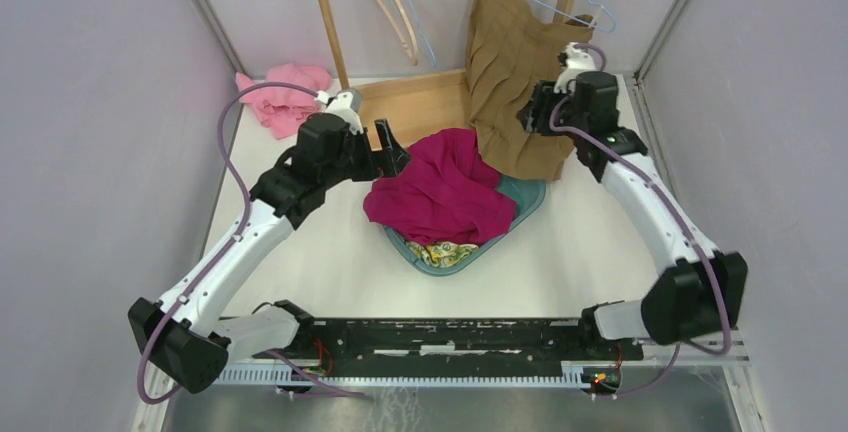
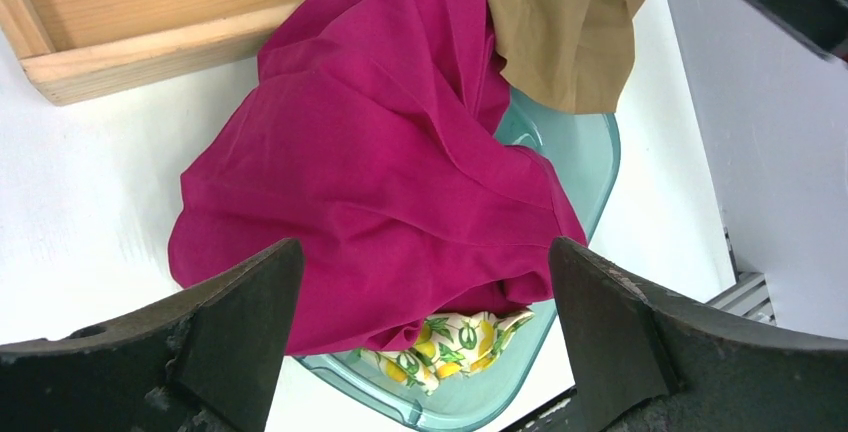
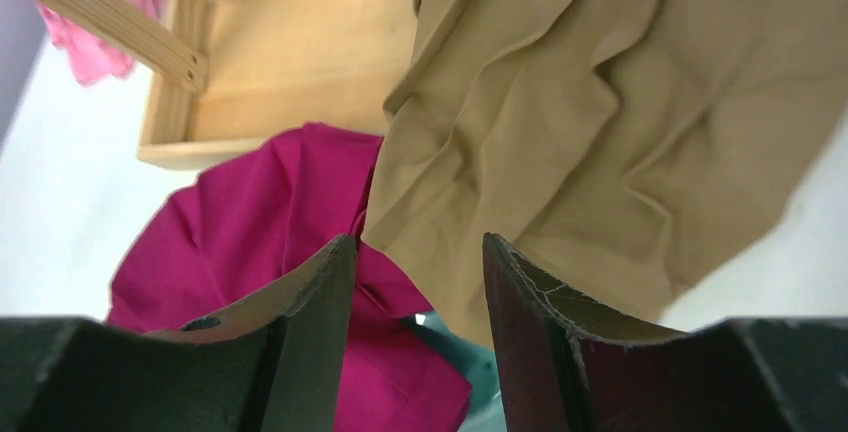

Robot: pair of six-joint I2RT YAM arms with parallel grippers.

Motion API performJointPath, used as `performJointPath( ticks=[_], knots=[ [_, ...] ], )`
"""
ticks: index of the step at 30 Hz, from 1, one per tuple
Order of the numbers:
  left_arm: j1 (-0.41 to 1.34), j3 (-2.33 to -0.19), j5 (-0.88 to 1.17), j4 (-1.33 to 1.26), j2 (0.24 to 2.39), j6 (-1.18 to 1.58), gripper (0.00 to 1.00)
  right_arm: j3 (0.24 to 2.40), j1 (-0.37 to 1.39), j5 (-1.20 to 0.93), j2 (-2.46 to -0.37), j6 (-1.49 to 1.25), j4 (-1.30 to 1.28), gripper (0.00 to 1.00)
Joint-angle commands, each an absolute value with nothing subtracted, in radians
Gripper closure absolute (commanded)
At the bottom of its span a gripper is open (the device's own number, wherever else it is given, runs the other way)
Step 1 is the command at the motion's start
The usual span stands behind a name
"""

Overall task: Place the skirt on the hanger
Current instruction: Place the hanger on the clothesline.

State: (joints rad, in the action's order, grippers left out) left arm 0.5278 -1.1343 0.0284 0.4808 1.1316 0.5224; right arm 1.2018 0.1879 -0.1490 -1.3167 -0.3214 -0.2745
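The tan pleated skirt (image 1: 510, 72) hangs at the back right, its top up at the blue wire hanger (image 1: 598, 14). Its hem drapes onto the table and the teal basin's rim (image 1: 527, 207). My right gripper (image 1: 535, 112) is just right of the skirt, jaws partly apart. In the right wrist view nothing lies between the right gripper's (image 3: 418, 242) fingers, and the skirt (image 3: 600, 102) sits beyond them. My left gripper (image 1: 390, 147) hovers wide open and empty left of the magenta cloth (image 1: 445, 192); in its wrist view the left gripper (image 2: 423, 252) frames that cloth (image 2: 370, 152).
The basin (image 2: 585, 147) also holds a lemon-print cloth (image 2: 450, 342) under the magenta one. A wooden tray (image 1: 415, 102) and an upright wooden post (image 1: 328, 17) stand at the back, with wooden hangers (image 1: 385, 2) above. A pink cloth (image 1: 285, 97) lies back left.
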Motion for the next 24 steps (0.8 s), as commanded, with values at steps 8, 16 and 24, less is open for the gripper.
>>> performJointPath(
  ticks=[8,16,24],
  knots=[
    [0.525,-1.107,0.052,0.421,1.108,0.559,0.01,1.758,0.229,-0.039,-1.970,-0.222,-0.328,0.45],
    [0.525,-1.100,0.065,0.409,1.135,0.557,0.00,2.134,0.193,0.028,-2.268,-0.233,-0.447,0.44],
    [0.526,-1.106,0.075,0.402,1.167,0.551,0.00,2.163,0.143,0.230,-2.327,-0.242,-0.311,0.39]
  ],
)
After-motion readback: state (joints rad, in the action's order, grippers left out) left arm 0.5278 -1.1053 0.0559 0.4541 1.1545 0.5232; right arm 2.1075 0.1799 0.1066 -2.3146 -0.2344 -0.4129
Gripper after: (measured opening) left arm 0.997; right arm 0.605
